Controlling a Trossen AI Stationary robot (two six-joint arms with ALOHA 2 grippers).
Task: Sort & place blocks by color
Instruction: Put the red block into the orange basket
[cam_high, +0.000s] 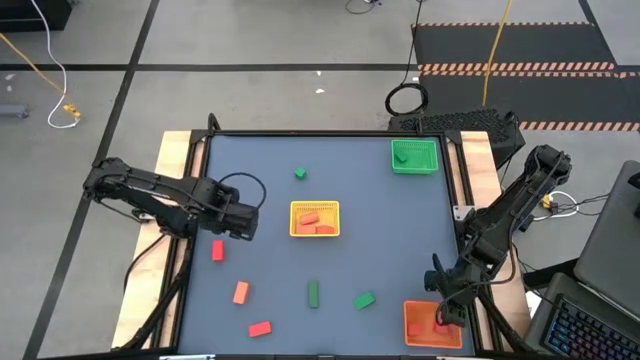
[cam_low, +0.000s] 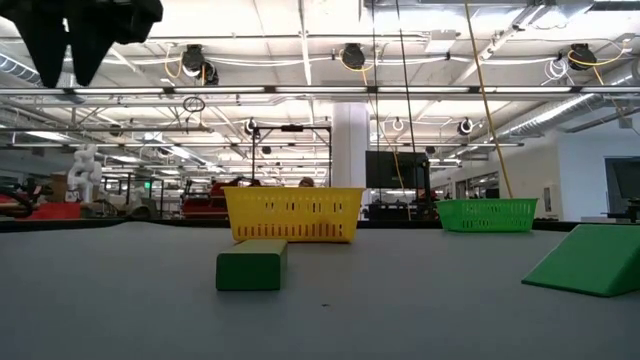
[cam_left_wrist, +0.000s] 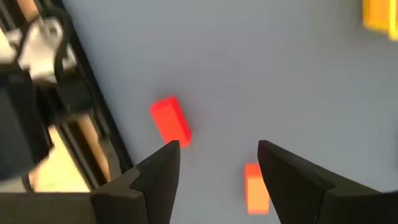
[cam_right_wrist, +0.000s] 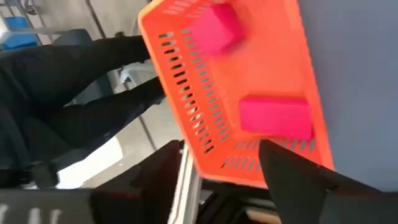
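The right gripper (cam_right_wrist: 217, 163) hangs spread and empty over the orange tray (cam_high: 425, 322) at the desk's (cam_high: 330, 190) near right corner, where two red blocks (cam_right_wrist: 275, 116) lie. The left gripper (cam_left_wrist: 217, 163), also spread and empty, hovers at the left above a red block (cam_left_wrist: 170, 120). Other blocks lie scattered; some rest in the yellow tray (cam_high: 315, 219).

Red blocks (cam_right_wrist: 275, 117), orange tray (cam_right_wrist: 186, 81)
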